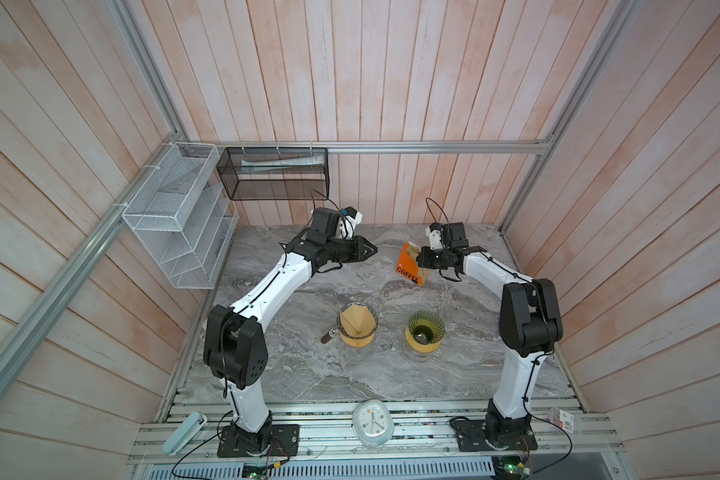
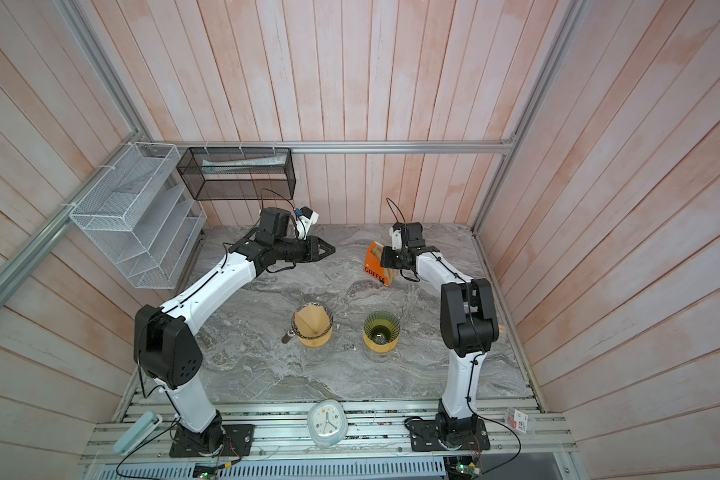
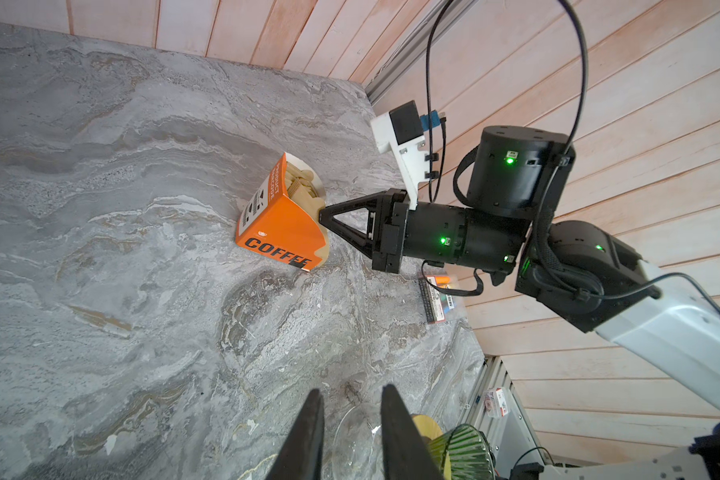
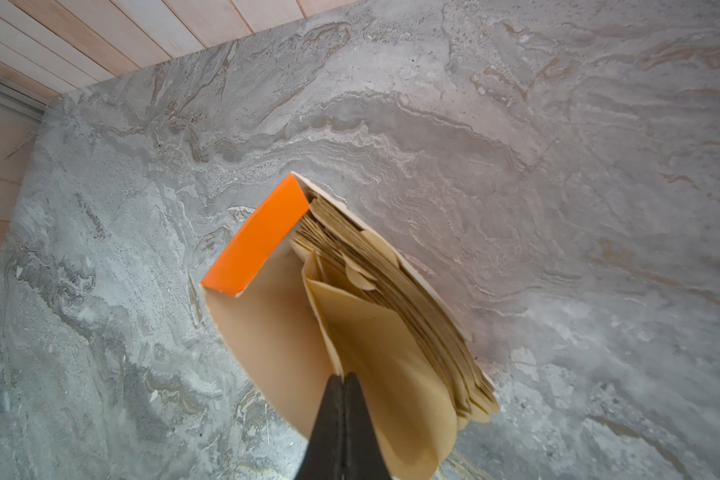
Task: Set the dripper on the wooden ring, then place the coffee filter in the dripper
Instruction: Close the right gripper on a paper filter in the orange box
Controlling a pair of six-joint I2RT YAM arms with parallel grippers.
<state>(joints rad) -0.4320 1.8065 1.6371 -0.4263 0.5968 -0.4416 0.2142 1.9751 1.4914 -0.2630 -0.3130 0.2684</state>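
An orange "COFFEE" box (image 1: 406, 266) (image 2: 374, 266) (image 3: 279, 226) (image 4: 250, 249) stands at the back right, holding a stack of brown paper filters. My right gripper (image 4: 344, 377) (image 3: 323, 214) (image 1: 422, 257) is shut on the edge of the front coffee filter (image 4: 379, 353) at the box's mouth. A green ribbed dripper (image 1: 425, 328) (image 2: 381, 328) (image 3: 462, 453) sits empty on a glass server. Left of it, a clear dripper (image 1: 356, 326) (image 2: 312, 323) holds a brown filter. My left gripper (image 1: 371, 249) (image 2: 329, 249) (image 3: 352, 392) hovers open and empty above the table's back middle.
A white clock (image 1: 373, 422) lies on the front rail, with a teal case (image 1: 184, 432) at the front left. A white wire rack (image 1: 175, 216) and a black mesh basket (image 1: 275, 174) hang on the back-left walls. A small packet (image 3: 439, 297) lies beside the right arm.
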